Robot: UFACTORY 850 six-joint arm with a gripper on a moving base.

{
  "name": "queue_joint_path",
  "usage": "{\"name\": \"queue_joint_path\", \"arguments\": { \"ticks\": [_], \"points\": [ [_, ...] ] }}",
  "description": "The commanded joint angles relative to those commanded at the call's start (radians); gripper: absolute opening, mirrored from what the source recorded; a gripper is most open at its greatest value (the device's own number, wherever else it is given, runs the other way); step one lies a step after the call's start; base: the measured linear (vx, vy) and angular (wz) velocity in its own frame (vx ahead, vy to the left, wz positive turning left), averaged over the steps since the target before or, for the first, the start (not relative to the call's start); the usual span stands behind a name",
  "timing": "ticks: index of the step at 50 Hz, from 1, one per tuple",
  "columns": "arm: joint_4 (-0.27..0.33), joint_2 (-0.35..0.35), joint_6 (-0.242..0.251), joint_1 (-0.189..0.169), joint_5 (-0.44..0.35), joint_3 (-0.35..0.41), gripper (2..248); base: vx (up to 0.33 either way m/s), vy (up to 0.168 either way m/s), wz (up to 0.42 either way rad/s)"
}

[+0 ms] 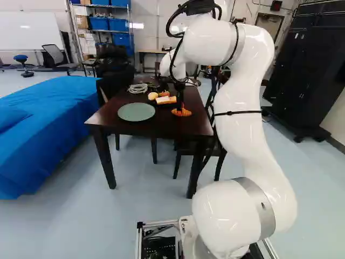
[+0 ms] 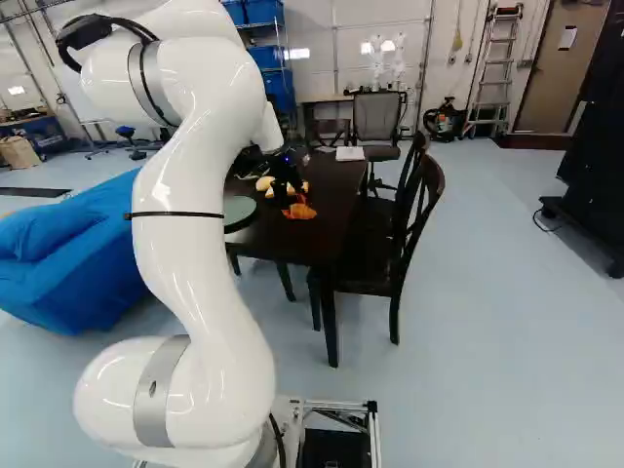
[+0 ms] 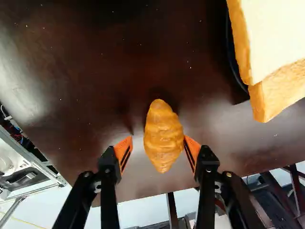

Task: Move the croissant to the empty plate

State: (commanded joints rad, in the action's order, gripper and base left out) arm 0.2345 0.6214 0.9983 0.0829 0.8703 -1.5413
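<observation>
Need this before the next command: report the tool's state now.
Tool: open, holding nothing; croissant between its fingers, not gripped.

Floor (image 2: 507,322): pale blue
Wall (image 2: 341,78): white
Table (image 1: 161,126): dark, chairs (image 2: 366,265) beside
Cabinet (image 1: 299,65): black
Ladder (image 2: 498,82): near door (image 2: 551,93)
Shelves (image 1: 102,31): blue bins (image 1: 119,25)

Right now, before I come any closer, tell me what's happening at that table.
A white robot arm is reaching over the dark table. Its gripper has its fingers open on either side of the croissant, not gripping it. The croissant is on the table, and the green plate meant for it is empty.
</observation>
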Motion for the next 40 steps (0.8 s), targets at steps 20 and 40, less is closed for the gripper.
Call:
{"name": "queue_joint_path", "arguments": {
  "ticks": [20,40],
  "points": [
    [0.000,0.000,0.000,0.000,0.000,0.000,118,0.000,0.000,0.000],
    [0.000,0.000,0.000,0.000,0.000,0.000,108,0.000,0.000,0.000]
  ]
}}
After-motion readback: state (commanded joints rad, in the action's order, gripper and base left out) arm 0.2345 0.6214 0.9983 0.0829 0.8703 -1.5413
